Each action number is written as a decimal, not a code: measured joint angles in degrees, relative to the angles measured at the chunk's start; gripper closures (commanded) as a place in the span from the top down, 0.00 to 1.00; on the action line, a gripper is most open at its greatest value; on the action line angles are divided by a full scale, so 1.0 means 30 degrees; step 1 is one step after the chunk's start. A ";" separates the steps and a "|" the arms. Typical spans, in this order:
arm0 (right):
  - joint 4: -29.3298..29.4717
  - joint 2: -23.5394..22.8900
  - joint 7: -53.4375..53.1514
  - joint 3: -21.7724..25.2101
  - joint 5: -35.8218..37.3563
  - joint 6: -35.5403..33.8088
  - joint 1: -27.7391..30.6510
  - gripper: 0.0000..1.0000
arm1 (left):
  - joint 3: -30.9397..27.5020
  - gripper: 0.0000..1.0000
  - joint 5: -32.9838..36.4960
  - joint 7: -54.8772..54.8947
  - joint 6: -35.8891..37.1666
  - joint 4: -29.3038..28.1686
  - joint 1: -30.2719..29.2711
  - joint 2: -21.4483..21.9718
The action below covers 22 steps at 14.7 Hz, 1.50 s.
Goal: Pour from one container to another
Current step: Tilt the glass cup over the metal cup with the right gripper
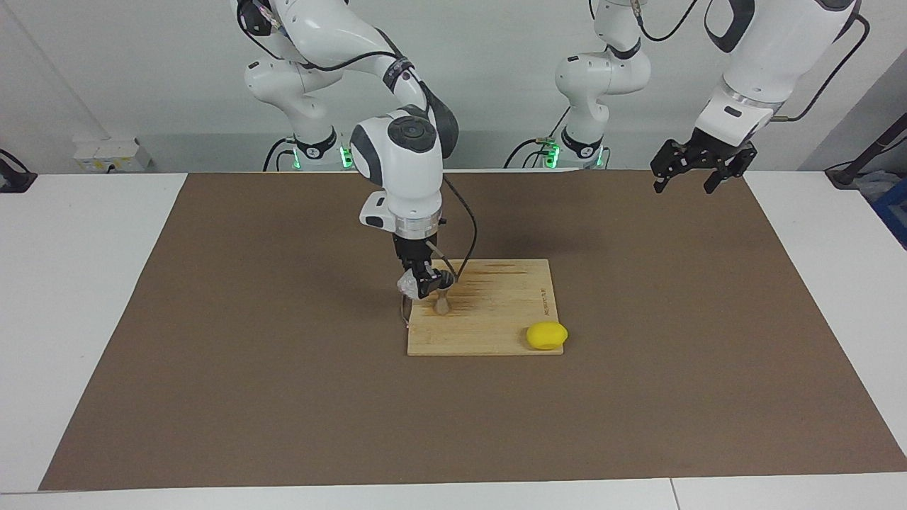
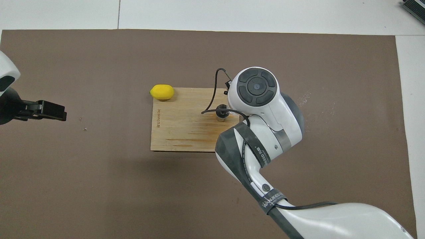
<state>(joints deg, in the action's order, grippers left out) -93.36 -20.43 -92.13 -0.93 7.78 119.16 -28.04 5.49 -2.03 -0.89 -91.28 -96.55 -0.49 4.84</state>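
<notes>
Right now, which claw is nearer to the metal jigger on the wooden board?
The right claw. It hangs just above the jigger on the board, holding the clear cup. The left claw waits open, raised over the mat at the left arm's end.

Wooden board (image 1: 496, 319) on brown mat (image 1: 212, 354); yellow lemon (image 1: 546, 335) at its corner

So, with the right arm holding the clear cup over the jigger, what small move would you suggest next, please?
Probably keep tipping the clear cup: the right pincer holds it tilted right above the jigger on the wooden board. The left pincer waits open.
</notes>
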 measured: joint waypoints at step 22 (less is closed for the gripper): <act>0.1299 -0.0457 -0.0018 -0.0022 0.2326 -0.1516 -0.0854 0.17 | 0.0070 1.00 0.0209 0.0734 0.0586 -0.0652 -0.0158 0.1204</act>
<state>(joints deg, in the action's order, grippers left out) -89.46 -21.80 -92.18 -0.99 14.76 114.62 -30.61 5.70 -1.40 1.31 -89.52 -98.51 -0.96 8.45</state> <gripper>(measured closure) 0.489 0.000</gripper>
